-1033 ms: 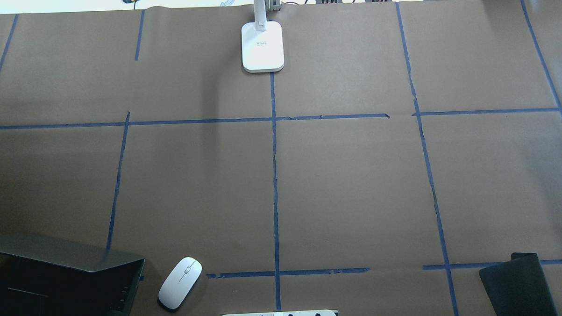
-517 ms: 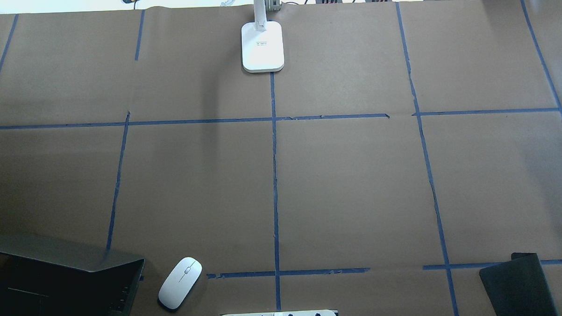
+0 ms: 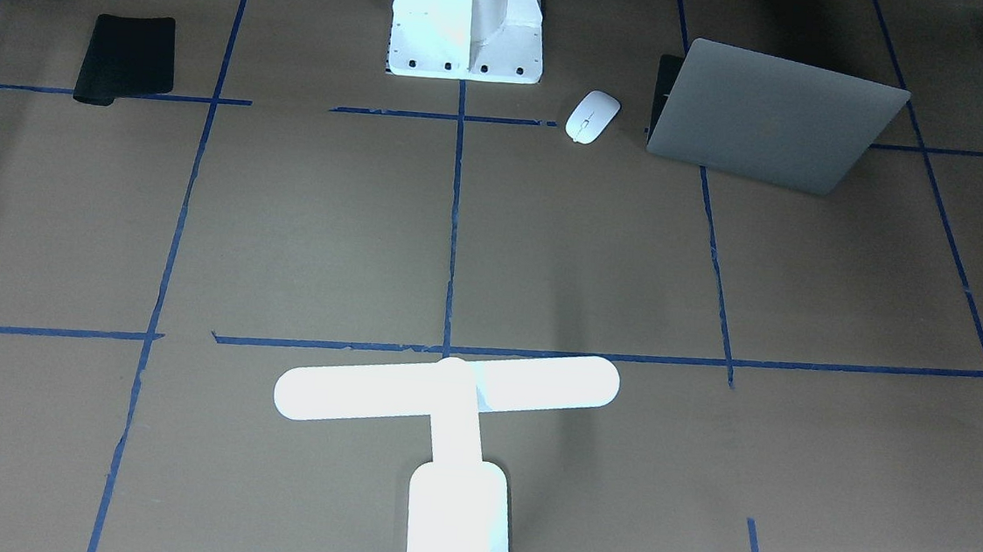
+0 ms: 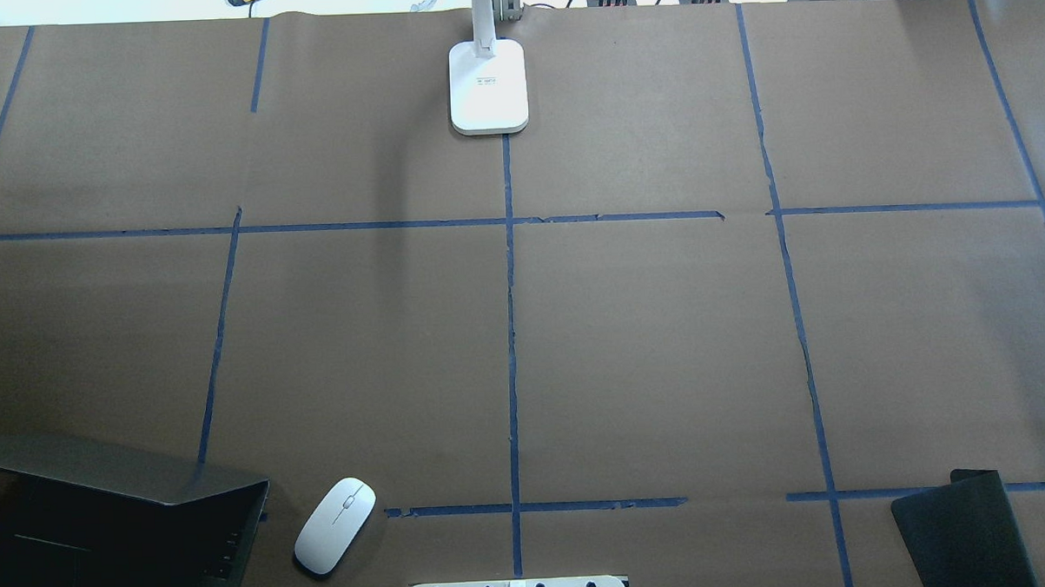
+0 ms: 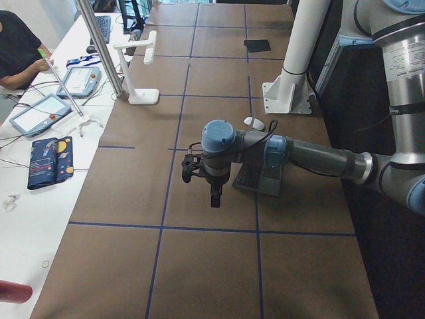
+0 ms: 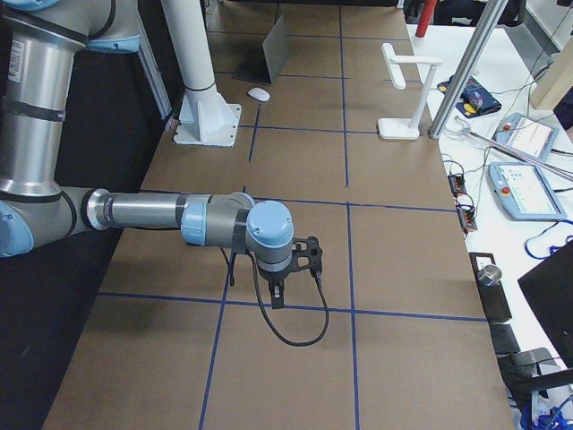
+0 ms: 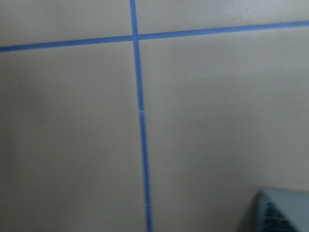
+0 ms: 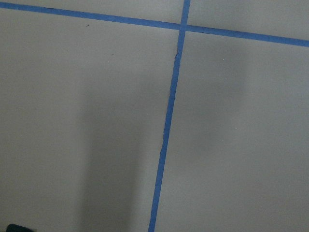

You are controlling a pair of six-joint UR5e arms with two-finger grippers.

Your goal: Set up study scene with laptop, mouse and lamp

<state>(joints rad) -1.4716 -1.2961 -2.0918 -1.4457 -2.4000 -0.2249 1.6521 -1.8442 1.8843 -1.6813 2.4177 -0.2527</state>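
Lamp [image 4: 488,90] with small illegible label, mouse [image 4: 335,537] beside laptop [image 4: 117,516]

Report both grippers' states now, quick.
Left gripper: cannot be told; it shows only in the left side view.
Right gripper: cannot be told; it shows only in the right side view.

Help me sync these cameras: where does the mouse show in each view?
Front-facing: mouse upper centre, left of the laptop.
Overhead: mouse bottom left, right of the laptop.
Exterior left: mouse just above centre.
Exterior right: mouse upper part, left of centre.
Left wrist: not in it.
Right wrist: not in it.
Shared landmark: the laptop beside it.
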